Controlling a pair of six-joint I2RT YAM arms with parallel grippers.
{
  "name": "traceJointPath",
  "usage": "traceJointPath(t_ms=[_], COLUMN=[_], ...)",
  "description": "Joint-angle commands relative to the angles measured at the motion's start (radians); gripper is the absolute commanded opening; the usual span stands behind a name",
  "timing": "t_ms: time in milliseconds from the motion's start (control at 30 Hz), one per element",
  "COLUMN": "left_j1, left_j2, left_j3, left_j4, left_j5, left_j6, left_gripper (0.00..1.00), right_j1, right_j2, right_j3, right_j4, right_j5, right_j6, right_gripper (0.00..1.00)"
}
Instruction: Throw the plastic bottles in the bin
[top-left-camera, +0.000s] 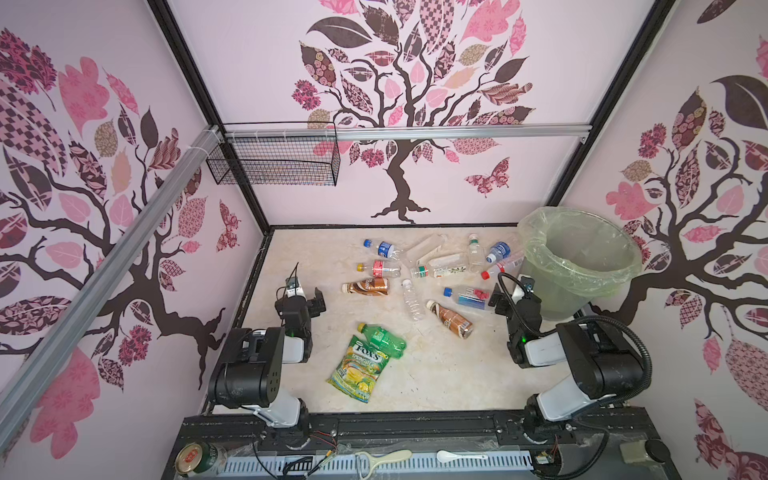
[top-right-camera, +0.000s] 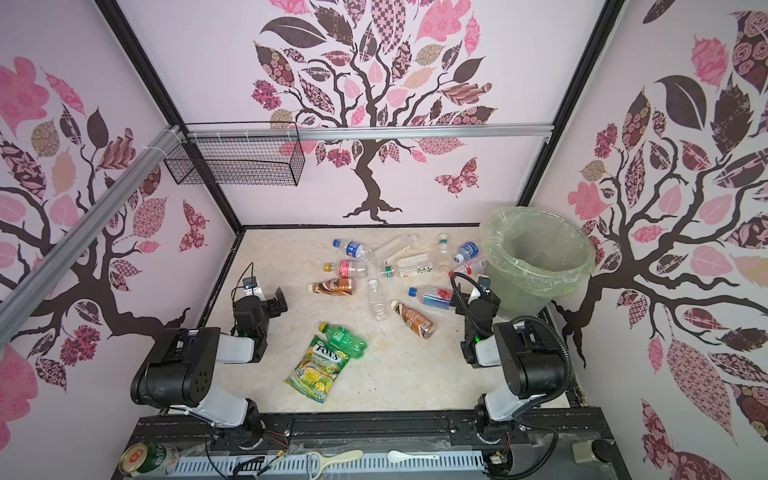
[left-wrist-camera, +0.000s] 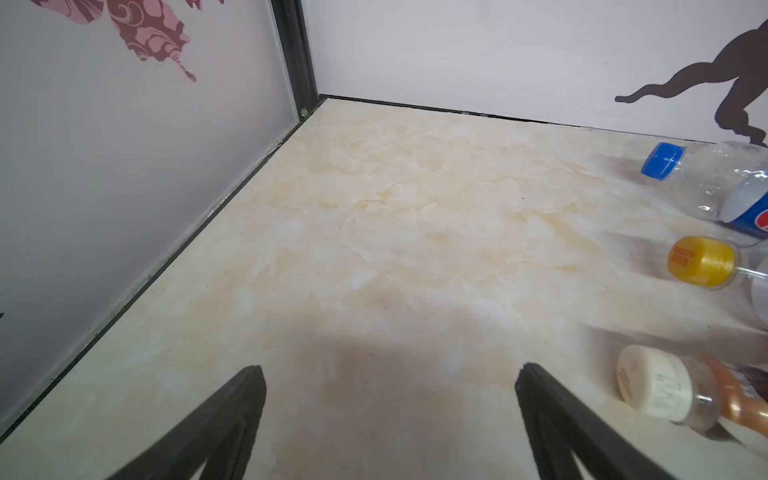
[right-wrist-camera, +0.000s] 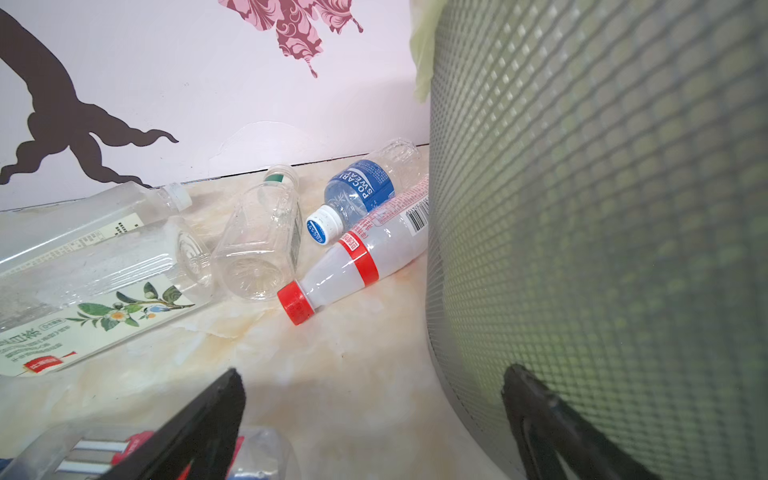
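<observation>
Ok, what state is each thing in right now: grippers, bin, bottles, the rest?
left gripper: open, empty.
right gripper: open, empty.
bin: upright, lined, no bottles visible inside.
plastic bottles: all lying on the table.
green bottle: on its side, capped.
candy bag: lying flat.

The cream marble-patterned worktop (top-left-camera: 291, 257) lies bare along its left side and near right corner, while small clear and brown plastic bottles (top-left-camera: 412, 301) crowd the far middle, right up to the large translucent grey-green bin (top-left-camera: 557, 299)
</observation>
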Motion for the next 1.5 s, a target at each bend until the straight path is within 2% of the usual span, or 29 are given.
traceJointPath(t_ms=[0,1033,1167,1467], left_j1=[-0.003,-0.003,0.027,0.020], left_j2=[-0.013,-0.013,-0.023,-0.017], left_j3=[0.025,0.025,0.027,0.046], left_j4=[0.014,0.014,-0.012,-0.033], left_j5=[-0.005,-0.005,0.102,0.101], left_j6=[0.003,0.002,0.001,0.015], left_gripper=[0.98,0.98,0.98,0.98], right_j1=[0.004,0.003,0.003,0.003], right_j2=[0.006,0.008,0.008,0.005], right_j3=[0.008,0.008,0.008,0.004], right_j4=[0.035,0.037,0.036,0.041], right_j5=[0.010,0.011,0.010,0.007], right_j6=[-0.004,-0.003,-0.003,-0.004], right_gripper=[1.00,1.00,0.99,1.00])
